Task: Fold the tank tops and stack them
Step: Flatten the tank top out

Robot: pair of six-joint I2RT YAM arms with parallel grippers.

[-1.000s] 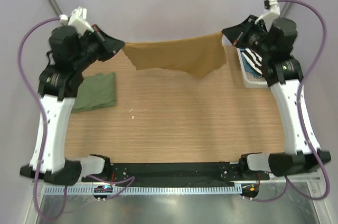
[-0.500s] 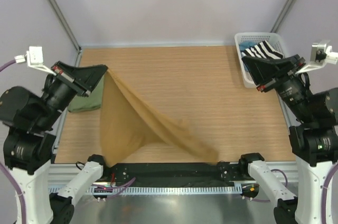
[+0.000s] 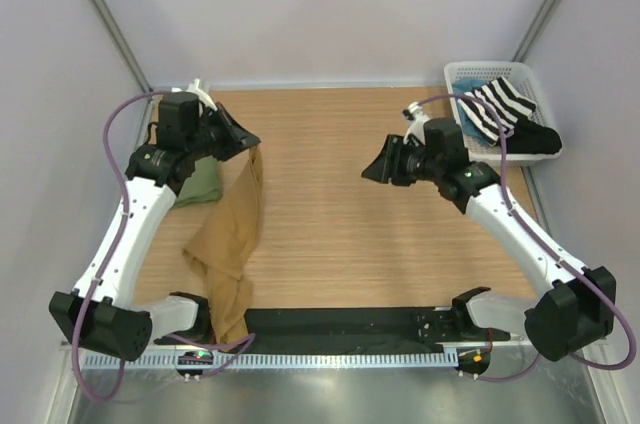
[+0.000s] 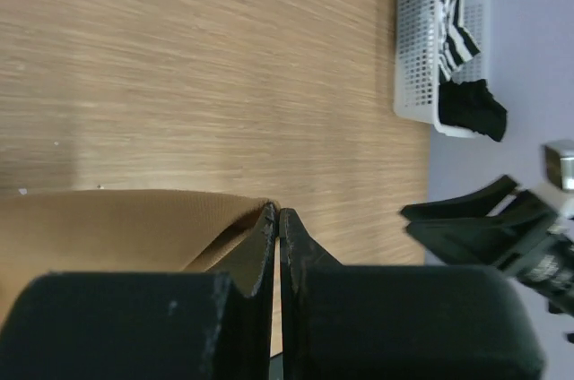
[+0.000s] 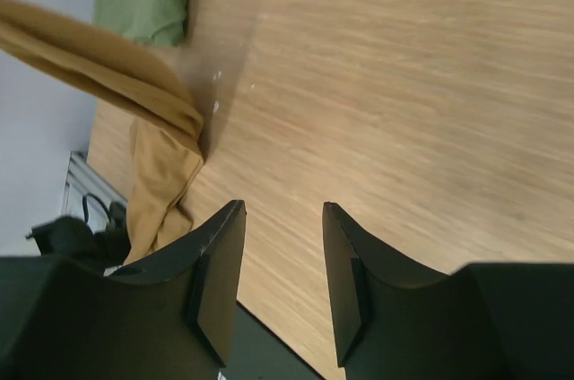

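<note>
Left wrist view: your left claw [image 4: 278, 214] is pressed together on an edge of the tan top [image 4: 117, 228], and the cloth runs off to one side of the fingers. From above, the top hangs from that claw in a twisted rope. It sags to the table [image 3: 330, 234] and bunches up toward the near edge. Judge it light, soft and limp: it won't hold a shape, and one pinch point lets it rope up like this. You'd likely want a second hold on a free corner or strap, then pull it flat between both claws.

The green top [image 3: 203, 184] lies folded just beside the left claw, partly under that arm. Your right claw [image 3: 372, 170] stands well apart across bare wood, fingers spread and holding nothing.

The table is smooth wood grain, so expect the cloth to slide easily. The basket [image 3: 452, 72] sits beyond the right claw, holding a striped garment [image 3: 492, 104] and a black garment [image 3: 530, 140]. Plain pale walls close in the sides.
</note>
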